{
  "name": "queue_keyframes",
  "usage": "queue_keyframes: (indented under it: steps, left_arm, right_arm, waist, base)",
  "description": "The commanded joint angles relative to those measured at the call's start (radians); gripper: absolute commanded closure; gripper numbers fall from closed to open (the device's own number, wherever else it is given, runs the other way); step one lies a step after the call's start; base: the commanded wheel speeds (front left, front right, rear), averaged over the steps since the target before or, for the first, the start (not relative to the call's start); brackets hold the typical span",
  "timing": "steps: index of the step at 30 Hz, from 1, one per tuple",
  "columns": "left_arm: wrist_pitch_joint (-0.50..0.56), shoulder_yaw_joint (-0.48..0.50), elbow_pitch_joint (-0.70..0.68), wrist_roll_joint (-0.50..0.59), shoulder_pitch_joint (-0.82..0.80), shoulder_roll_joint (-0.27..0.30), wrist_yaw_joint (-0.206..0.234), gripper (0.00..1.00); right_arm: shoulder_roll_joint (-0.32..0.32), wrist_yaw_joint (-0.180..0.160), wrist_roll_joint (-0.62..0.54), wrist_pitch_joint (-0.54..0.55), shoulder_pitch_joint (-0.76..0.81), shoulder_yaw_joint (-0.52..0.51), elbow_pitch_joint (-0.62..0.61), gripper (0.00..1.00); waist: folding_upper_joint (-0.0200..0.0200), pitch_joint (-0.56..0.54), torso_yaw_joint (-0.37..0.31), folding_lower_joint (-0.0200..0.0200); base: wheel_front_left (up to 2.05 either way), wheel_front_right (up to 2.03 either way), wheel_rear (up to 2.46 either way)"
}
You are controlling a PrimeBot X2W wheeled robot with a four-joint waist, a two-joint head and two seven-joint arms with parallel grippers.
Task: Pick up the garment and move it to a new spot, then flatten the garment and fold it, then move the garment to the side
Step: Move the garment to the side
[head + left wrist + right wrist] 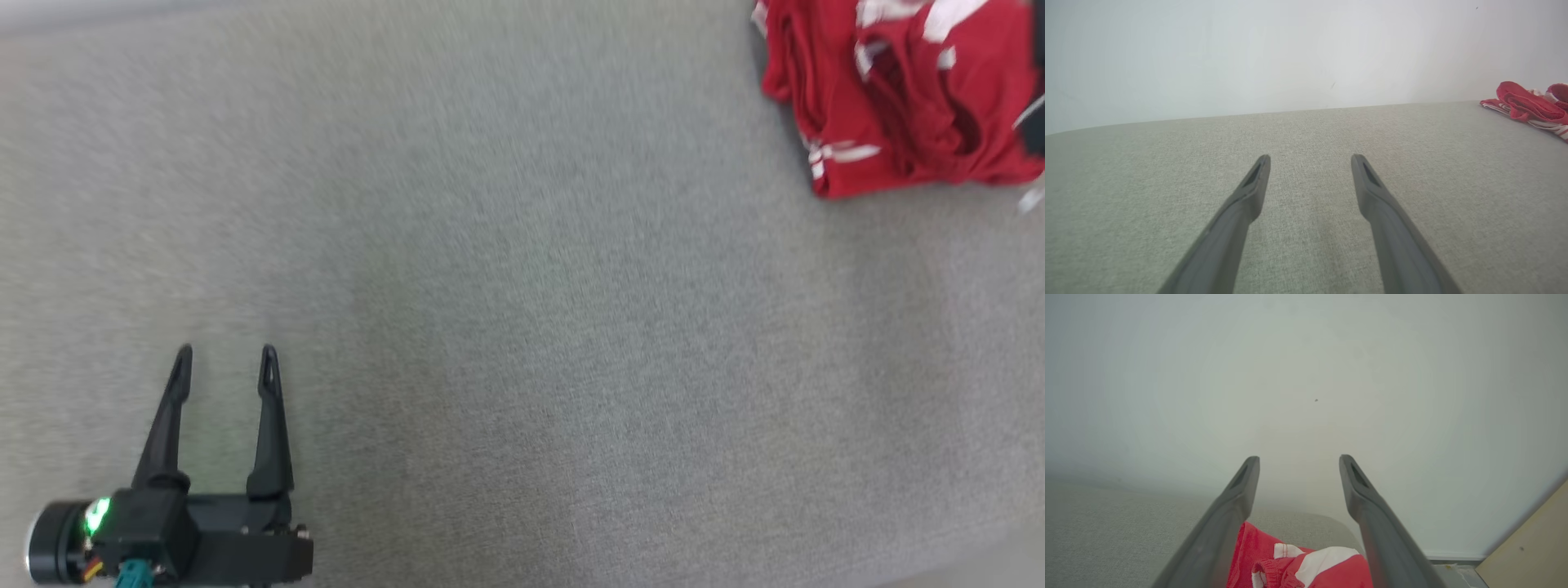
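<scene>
Lower left of head view, L gripper [226, 357] sits over grey fabric surface [522, 327], fingers spread wide, nothing btwn them. Its wrist view gives same spread tips w/ pale wall [1306, 49] beyond. R gripper [1299, 461], in its own wrist view, is spread too, tips off the cloth. Red-and-white garment [1306, 567] lies crumpled below it at bottom centre. Head view puts garment in upper right corner, well apart from L gripper.
</scene>
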Motion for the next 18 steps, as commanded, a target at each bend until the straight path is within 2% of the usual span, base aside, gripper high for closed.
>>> queue_keyframes:
  steps: [1,11,18]
  left_arm:
    - [-0.006,0.004,0.007,-0.015,0.023,-0.005,0.002,0.00]
    - [-0.020,0.003,0.056,-0.038,0.098,-0.024,-0.003,0.00]
    - [-0.022,0.016,0.072,-0.052,0.136,-0.030,0.005,0.00]
  right_arm:
    - [0.012,-0.003,-0.013,-0.004,0.042,-0.024,-0.022,0.00]
    - [0.141,-0.003,-0.127,-0.004,0.481,-0.243,-0.229,0.00]
    - [0.220,-0.003,-0.172,0.030,0.706,-0.340,-0.388,0.00]
  waist:
    - [-0.0001,-0.124,0.053,0.0001]
    - [-0.0001,-0.286,0.134,0.0001]
    - [-0.0001,-0.338,0.160,0.0001]
  base:
    - [0.00,0.00,0.00]
    - [0.00,0.00,0.00]
    - [0.00,0.00,0.00]
